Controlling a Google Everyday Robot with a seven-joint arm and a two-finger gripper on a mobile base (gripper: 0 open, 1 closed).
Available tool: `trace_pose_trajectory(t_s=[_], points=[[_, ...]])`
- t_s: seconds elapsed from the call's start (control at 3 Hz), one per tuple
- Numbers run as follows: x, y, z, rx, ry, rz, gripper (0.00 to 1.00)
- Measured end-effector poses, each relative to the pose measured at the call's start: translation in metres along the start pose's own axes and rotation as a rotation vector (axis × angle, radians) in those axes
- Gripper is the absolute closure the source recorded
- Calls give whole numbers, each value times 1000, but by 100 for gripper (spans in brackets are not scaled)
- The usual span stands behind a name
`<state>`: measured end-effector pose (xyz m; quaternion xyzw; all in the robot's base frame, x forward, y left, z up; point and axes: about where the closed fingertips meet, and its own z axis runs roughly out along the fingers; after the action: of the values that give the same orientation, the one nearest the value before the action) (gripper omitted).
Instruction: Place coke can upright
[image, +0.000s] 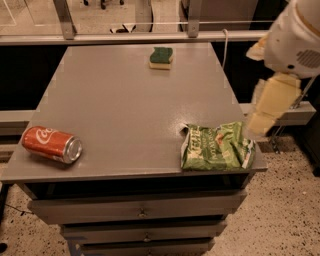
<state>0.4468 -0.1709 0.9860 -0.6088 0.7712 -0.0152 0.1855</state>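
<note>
The can (51, 144) lies on its side at the front left corner of the bench (125, 100). Open surface lies behind it and to its right, and the bench's left and front edges are just beside it. The broad middle of the bench gives free passage. A bag (217, 146) fills the front right corner, well apart from the can. A sponge (161, 57) sits near the back edge, also well apart. A rail (150, 37) with upright posts bounds the back. The gripper (262, 120) hangs off the bench's right edge, near the bag's right end, with the arm's bulk above it.
</note>
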Motion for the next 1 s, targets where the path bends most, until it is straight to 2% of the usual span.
trace_pose_trajectory(t_s=[0.33,0.67,1.0], points=[[-76,12,9,-17,-96,-23,0],[-152,41,13,-50,-191,-37,0],[-152,41,13,-50,-191,-37,0]])
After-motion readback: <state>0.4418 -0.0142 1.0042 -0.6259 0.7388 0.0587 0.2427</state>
